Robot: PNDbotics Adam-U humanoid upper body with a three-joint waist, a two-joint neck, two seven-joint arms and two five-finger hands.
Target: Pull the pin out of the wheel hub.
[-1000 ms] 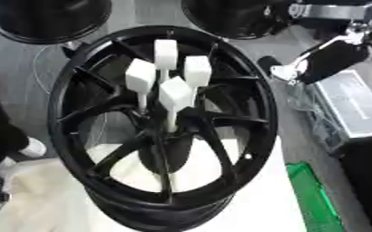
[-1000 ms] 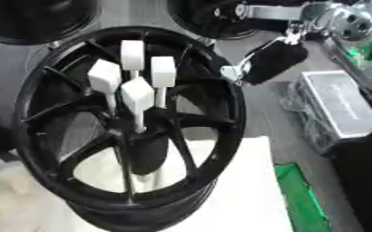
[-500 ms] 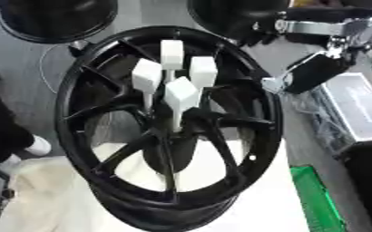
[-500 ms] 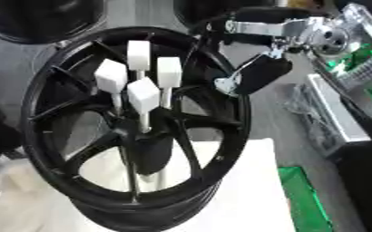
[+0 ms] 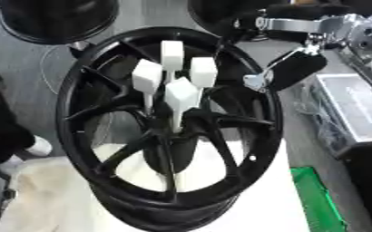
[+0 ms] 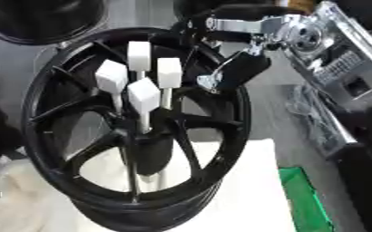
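A: Where is the right hand (image 5: 294,70)?

B: It hangs from a silver-jointed arm (image 6: 256,25) coming in from the upper right, above the right side of the black wheel hub's (image 5: 262,136) rim. Its dark bulk overlaps the rim there, but I cannot tell whether it touches.

A: Are its fingers apart or together?

B: Apart. It shows as two dark fingers, the lower one with a small silver tip, and nothing is visibly held in it.

A: And the pins?

B: Four white pins with blocky square heads stand upright in the hub's centre, all to the left of the hand. The right pin (image 5: 203,71) is nearest, just left of that silver tip but apart from it. The rear pin (image 5: 172,54) lies further left and slightly beyond the hand, the front pin (image 5: 180,94) left and below it, and the left pin (image 5: 147,75) furthest from it.

A: What does the hub sit on?

B: A white cloth (image 5: 265,199), below and left of the hand. A green object (image 5: 320,199) lies directly below the hand, and a grey case (image 5: 356,111) lies just to its lower right.

A: The left hand?

B: It does not show.
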